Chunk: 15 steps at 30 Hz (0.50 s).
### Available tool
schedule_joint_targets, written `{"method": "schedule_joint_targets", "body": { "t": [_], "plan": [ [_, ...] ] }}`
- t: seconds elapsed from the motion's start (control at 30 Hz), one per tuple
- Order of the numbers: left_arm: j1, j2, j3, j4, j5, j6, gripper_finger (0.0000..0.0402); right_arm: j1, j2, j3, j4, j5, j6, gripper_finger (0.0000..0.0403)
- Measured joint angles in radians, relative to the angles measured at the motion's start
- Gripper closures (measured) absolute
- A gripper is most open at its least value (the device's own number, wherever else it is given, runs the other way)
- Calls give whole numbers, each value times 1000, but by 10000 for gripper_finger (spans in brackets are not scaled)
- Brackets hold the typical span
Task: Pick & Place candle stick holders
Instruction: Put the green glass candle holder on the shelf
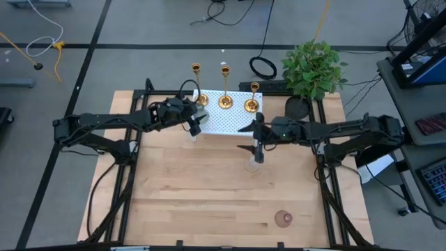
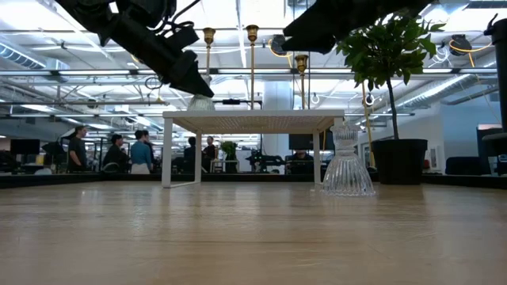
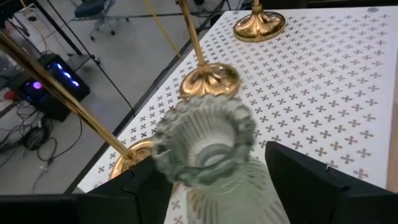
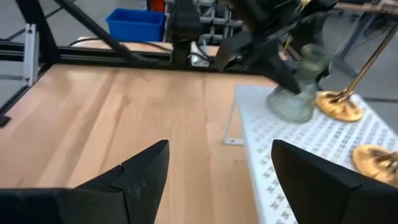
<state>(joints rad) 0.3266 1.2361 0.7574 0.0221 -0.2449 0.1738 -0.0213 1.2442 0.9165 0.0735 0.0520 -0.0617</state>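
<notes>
a: what do we see the left gripper doing?

b: we see it open around the green glass holder at the left end of the white stand.

a: and the gold sticks?

b: all three gold sticks are on the stand.

a: the right gripper?

b: its claw is spread wide and holds nothing. the clear holder stands on the table under it. the pink holder sits near the front edge.

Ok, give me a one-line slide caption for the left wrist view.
Left gripper is open around a ribbed green glass holder on the white perforated stand, beside three brass candlesticks.
</notes>
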Motion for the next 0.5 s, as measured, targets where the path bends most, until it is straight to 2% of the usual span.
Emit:
{"method": "schedule_joint_targets", "body": {
  "t": [0.17, 0.5],
  "plan": [
    [-2, 0, 0, 2, 38, 5, 148, 39, 0, -5, -60, -1, 49, 129],
    [-3, 0, 0, 2, 38, 15, 114, 106, 0, -132, 18, 1, 125, 124]
  ]
}}
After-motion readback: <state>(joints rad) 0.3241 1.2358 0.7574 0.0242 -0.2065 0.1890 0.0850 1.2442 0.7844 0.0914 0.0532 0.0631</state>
